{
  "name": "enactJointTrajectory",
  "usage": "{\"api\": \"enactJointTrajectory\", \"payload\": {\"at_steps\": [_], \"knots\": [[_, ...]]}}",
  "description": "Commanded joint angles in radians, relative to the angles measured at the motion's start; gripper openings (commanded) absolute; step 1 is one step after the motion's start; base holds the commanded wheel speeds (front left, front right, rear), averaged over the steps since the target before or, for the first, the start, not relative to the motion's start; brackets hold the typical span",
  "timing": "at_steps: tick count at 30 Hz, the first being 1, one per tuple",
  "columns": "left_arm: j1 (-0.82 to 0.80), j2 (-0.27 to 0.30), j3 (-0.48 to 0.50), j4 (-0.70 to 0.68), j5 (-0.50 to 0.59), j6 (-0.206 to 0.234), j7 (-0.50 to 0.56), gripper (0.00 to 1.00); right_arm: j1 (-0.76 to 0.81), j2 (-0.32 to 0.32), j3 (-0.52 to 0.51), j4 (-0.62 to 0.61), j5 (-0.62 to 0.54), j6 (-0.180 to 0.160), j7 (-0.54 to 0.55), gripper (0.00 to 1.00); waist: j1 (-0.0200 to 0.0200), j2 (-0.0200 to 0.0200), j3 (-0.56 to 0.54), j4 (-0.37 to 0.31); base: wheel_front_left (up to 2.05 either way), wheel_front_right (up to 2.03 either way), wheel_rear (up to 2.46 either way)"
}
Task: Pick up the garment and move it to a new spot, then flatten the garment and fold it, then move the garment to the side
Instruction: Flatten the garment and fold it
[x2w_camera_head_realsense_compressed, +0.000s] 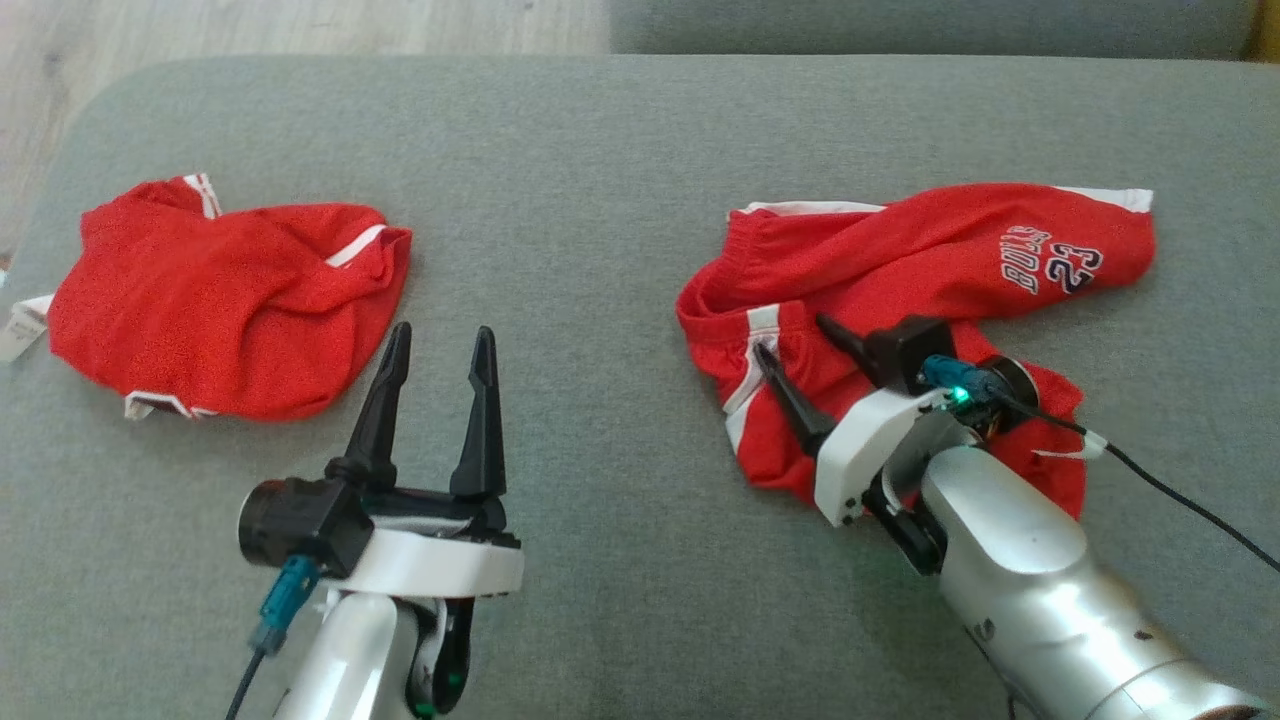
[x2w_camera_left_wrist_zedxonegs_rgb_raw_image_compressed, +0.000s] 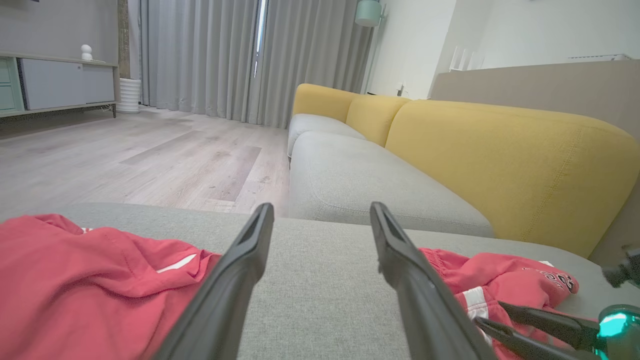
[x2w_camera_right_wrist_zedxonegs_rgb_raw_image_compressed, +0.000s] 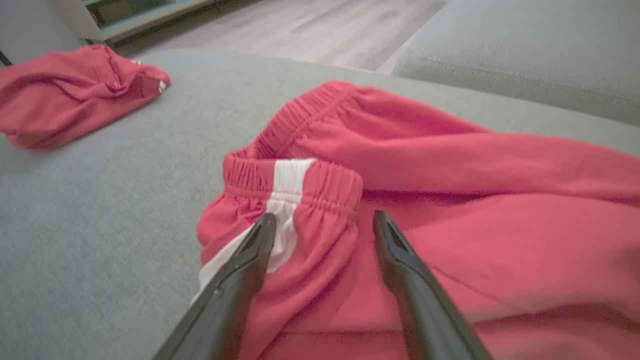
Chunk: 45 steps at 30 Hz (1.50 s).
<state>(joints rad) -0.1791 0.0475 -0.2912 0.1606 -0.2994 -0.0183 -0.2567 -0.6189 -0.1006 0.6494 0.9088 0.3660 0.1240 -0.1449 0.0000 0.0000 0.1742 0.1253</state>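
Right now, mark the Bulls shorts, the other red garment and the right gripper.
Bulls shorts (x2w_camera_head_realsense_compressed: 930, 250), head view, leg beside print.
other red garment (x2w_camera_head_realsense_compressed: 220, 300), head view, cloth's middle.
right gripper (x2w_camera_head_realsense_compressed: 791, 335), head view, between open jaws.

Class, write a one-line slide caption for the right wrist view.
Open right end effector at the red shorts' white-striped waistband, on a grey cushion.

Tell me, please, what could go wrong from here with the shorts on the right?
1. The right gripper stands open over the bunched waistband of the shorts; closing here may pinch several layers, so they would not flatten.
2. The cable runs over the shorts' edge and might snag the cloth when the arm lifts.
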Motion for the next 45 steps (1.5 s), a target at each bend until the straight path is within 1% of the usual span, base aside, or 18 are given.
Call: {"api": "enactJointTrajectory", "payload": {"at_steps": [1,5,8,13,16,19,20,23,27,29,34,38,42,45], "knots": [[-0.037,0.003,0.035,-0.027,-0.001,0.002,-0.005,1.0,-0.033,0.025,-0.002,-0.026,-0.003,0.007,-0.034,1.0,0.0,0.0,-0.004,-0.013,0.0,0.0,0.0],[-0.036,0.003,0.05,-0.028,0.006,0.001,-0.005,1.0,-0.025,0.029,-0.042,-0.054,-0.007,0.007,-0.08,1.0,0.0,0.0,-0.012,-0.046,0.0,0.0,0.0],[-0.033,0.003,0.066,-0.03,0.012,-0.002,-0.005,1.0,0.003,0.022,-0.096,-0.103,0.001,0.007,-0.101,1.0,0.0,0.0,-0.022,-0.075,0.0,0.0,0.0],[-0.023,0.003,0.092,-0.037,0.021,-0.008,-0.005,1.0,0.096,0.004,-0.251,-0.233,-0.02,0.007,-0.115,1.0,0.0,0.0,-0.035,-0.126,0.0,0.0,0.0],[-0.02,0.003,0.103,-0.04,0.027,-0.014,-0.005,1.0,0.185,0.006,-0.37,-0.354,-0.075,0.007,-0.116,1.0,0.0,0.0,-0.041,-0.154,0.0,0.0,0.0],[-0.016,0.003,0.11,-0.042,0.031,-0.02,-0.005,1.0,0.295,0.023,-0.483,-0.464,-0.124,0.007,-0.117,1.0,0.0,0.0,-0.049,-0.178,0.0,0.0,0.0],[-0.016,0.003,0.11,-0.042,0.031,-0.02,-0.005,1.0,0.295,0.023,-0.483,-0.464,-0.124,0.007,-0.117,1.0,0.0,0.0,-0.049,-0.178,0.0,0.0,0.0],[-0.009,0.003,0.113,-0.039,0.035,-0.024,-0.005,1.0,0.401,0.037,-0.551,-0.528,-0.183,0.007,-0.117,1.0,0.0,0.0,-0.059,-0.199,0.0,0.0,0.0],[-0.001,0.003,0.116,-0.035,0.04,-0.029,-0.005,1.0,0.499,0.047,-0.564,-0.546,-0.23,0.007,-0.117,1.0,0.0,0.0,-0.065,-0.221,0.0,0.0,0.0],[-0.002,0.003,0.116,-0.033,0.043,-0.033,-0.005,1.0,0.516,0.049,-0.568,-0.551,-0.242,0.007,-0.117,1.0,0.0,0.0,-0.063,-0.228,0.0,0.0,0.0],[-0.006,0.003,0.114,-0.036,0.046,-0.037,-0.005,1.0,0.518,0.05,-0.553,-0.554,-0.228,0.007,-0.117,1.0,0.0,0.0,-0.054,-0.237,0.0,0.0,0.0],[-0.011,0.003,0.11,-0.036,0.047,-0.039,-0.005,1.0,0.524,0.05,-0.51,-0.512,-0.25,0.007,-0.116,1.0,0.0,0.0,-0.047,-0.235,0.0,0.0,0.0],[-0.012,0.003,0.104,-0.032,0.043,-0.04,-0.005,1.0,0.521,0.05,-0.482,-0.454,-0.272,0.007,-0.093,1.0,0.0,0.0,-0.044,-0.225,0.0,0.0,0.0],[-0.013,0.003,0.103,-0.03,0.041,-0.039,-0.005,1.0,0.516,0.05,-0.482,-0.421,-0.278,0.007,-0.071,1.0,0.0,0.0,-0.044,-0.219,0.0,0.0,0.0]]}}
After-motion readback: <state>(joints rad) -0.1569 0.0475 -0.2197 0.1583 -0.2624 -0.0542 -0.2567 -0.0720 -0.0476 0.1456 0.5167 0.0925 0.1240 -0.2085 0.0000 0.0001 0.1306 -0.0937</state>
